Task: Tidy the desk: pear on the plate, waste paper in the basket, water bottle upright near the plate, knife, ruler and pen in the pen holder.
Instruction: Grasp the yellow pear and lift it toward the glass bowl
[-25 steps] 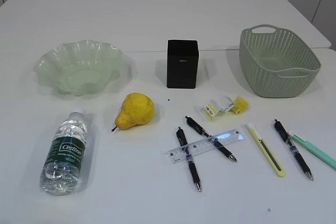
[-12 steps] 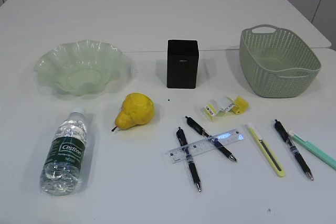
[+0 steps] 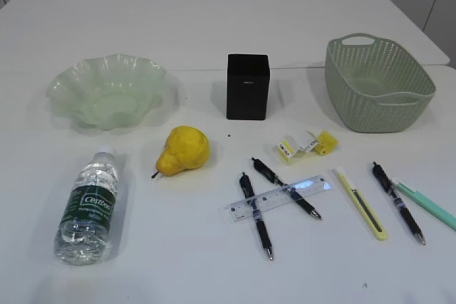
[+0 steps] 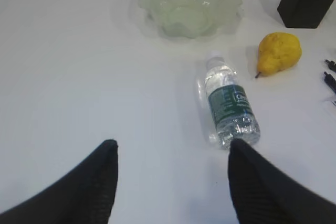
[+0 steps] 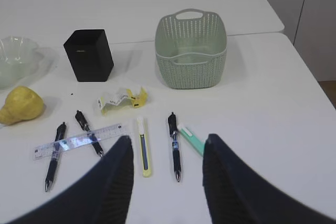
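A yellow pear [image 3: 184, 149] lies in front of the pale green wavy plate [image 3: 71, 83]. A water bottle [image 3: 88, 206] lies on its side at front left. The black pen holder [image 3: 247, 86] stands mid-table, the green basket [image 3: 377, 83] at right. Crumpled yellow-white waste paper [image 3: 306, 144] lies in front of the holder. A clear ruler [image 3: 279, 197] rests across two black pens [image 3: 256, 215]. A yellow knife [image 3: 362, 203], another black pen [image 3: 397, 201] and a teal pen [image 3: 426, 203] lie at right. My left gripper [image 4: 170, 148] is part open, high and short of the bottle [image 4: 231, 111]. My right gripper [image 5: 167, 142] is half open, high and short of the knife [image 5: 144, 153].
The white table's far edge runs behind the plate and basket. A second white table surface [image 3: 214, 12] lies behind. Neither arm shows in the exterior view.
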